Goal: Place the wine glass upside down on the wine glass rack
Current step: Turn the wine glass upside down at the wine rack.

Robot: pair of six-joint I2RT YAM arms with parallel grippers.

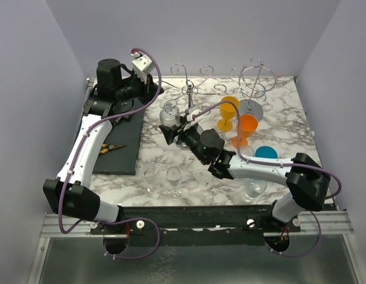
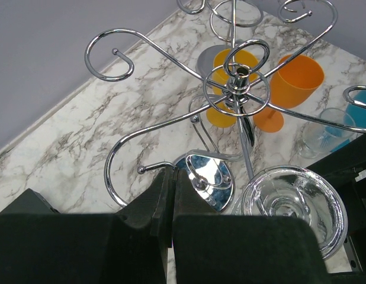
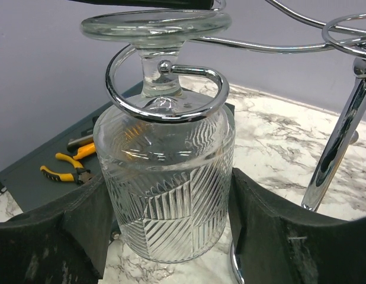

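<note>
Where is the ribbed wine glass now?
The wine glass is upside down, stem in a curled hook of the rack, left of its post in the top view, bowl gripped by the right hand.

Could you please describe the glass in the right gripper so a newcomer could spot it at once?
Start at the chrome rack with curled arms, centre-back on the marble table. On its left-hand curl, held by the right gripper, a ribbed wine glass has its stem through the hook. Unlike the upright clear glasses nearer the front, it is foot-up.
</note>
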